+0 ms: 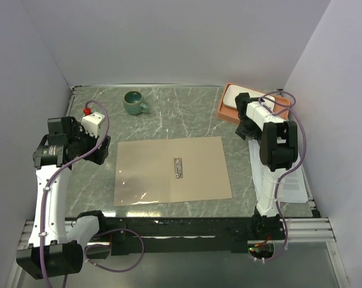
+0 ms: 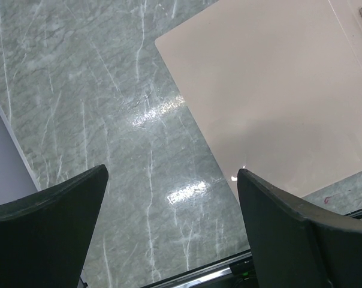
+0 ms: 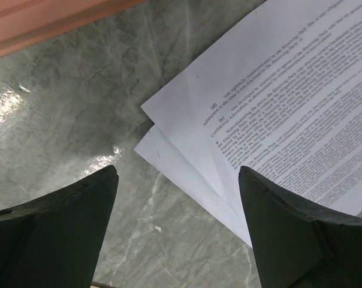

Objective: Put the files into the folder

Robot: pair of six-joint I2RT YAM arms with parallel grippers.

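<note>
Left end effector (image 2: 172, 174), jaws apart, over tabletop (image 2: 79, 108) beside folder (image 2: 271, 90)

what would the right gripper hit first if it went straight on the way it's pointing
Probably the corner of the paper sheets lying on the table; the open right gripper points down at it, though depth is unclear.

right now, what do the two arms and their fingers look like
Both the left arm and right arm have white links, black joints and a looping lilac cable. A red cap marks the left wrist. The fingers are dark, broad wedges.
</note>
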